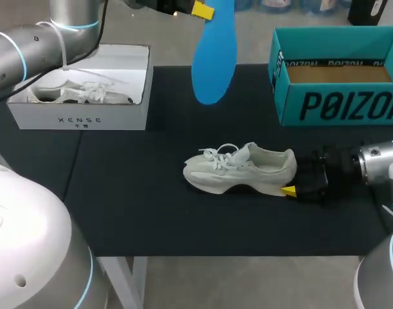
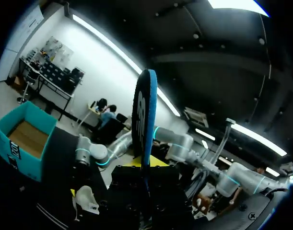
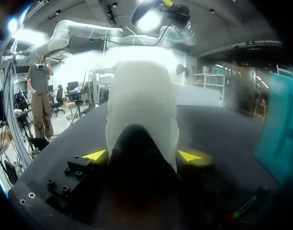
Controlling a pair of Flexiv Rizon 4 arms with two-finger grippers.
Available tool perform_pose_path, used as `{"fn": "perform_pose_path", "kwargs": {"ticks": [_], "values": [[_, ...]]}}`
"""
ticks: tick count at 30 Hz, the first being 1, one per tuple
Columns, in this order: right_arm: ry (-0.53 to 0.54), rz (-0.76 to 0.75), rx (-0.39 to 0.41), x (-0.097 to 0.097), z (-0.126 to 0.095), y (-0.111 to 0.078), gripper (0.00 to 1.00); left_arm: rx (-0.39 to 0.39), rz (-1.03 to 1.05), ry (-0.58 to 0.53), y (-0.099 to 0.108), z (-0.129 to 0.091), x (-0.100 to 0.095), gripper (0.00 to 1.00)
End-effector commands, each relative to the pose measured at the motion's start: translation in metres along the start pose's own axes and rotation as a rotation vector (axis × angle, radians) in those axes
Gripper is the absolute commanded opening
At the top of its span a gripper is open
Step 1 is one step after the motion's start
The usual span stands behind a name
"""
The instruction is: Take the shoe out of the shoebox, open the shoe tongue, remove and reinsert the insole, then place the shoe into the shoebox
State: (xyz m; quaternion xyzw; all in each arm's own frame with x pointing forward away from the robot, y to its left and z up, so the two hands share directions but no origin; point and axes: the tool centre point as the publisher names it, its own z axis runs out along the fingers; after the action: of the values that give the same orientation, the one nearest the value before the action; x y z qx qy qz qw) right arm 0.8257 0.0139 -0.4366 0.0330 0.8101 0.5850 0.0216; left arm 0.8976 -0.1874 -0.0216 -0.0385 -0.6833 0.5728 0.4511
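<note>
Insole-out stage, reinsert came next. My left claw (image 1: 200, 9) pinched the blue insole (image 1: 214, 55) by one end, hanging it high over the table's far side. My right claw (image 3: 142, 155) clamped the heel of the shoe (image 1: 241, 168), a pale off-white sneaker with loose laces, upright mid-table. Next move called for lowering the insole toe-first into the shoe opening while the heel was held steady. The teal shoebox (image 1: 338, 103) sat open at far right.
</note>
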Motion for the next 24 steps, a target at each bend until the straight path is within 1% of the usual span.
{"fn": "perform_pose_path", "kwargs": {"ticks": [1,4,5,7,9,12,16,19,20,21,24], "values": [[0.001,0.001,0.002,-0.001,0.003,-0.004,0.00,0.010,-0.012,0.026,0.009,-0.003,0.001,0.00],[0.001,0.001,0.002,-0.001,0.003,-0.004,0.00,0.007,-0.020,-0.027,0.017,-0.005,0.010,0.00],[0.001,0.001,0.002,-0.001,0.003,-0.004,0.00,-0.006,-0.013,-0.081,0.019,-0.006,0.012,0.00],[0.001,0.001,0.002,-0.001,0.003,-0.004,0.00,-0.003,-0.010,-0.088,0.022,-0.006,0.016,0.00],[0.001,0.001,0.002,-0.001,0.003,-0.004,0.00,-0.007,-0.003,-0.141,0.024,-0.004,0.019,0.00],[0.001,0.001,0.002,-0.001,0.003,-0.004,0.00,0.002,-0.003,-0.189,0.027,-0.002,0.021,0.00],[0.001,0.001,0.002,-0.001,0.003,-0.004,0.00,0.027,0.008,-0.212,0.029,-0.001,0.020,0.00],[0.001,0.001,0.002,-0.001,0.003,-0.004,0.00,0.029,0.014,-0.237,0.029,0.000,0.019,0.00],[0.001,0.001,0.002,-0.001,0.003,-0.004,0.00,0.030,0.015,-0.237,0.027,0.001,0.016,0.00],[0.001,0.001,0.002,-0.001,0.003,-0.004,0.00,0.026,0.019,-0.266,0.018,0.001,0.009,0.00],[0.001,0.001,0.002,-0.001,0.003,-0.004,0.00,0.026,0.019,-0.266,0.018,0.001,0.009,0.00]]}}
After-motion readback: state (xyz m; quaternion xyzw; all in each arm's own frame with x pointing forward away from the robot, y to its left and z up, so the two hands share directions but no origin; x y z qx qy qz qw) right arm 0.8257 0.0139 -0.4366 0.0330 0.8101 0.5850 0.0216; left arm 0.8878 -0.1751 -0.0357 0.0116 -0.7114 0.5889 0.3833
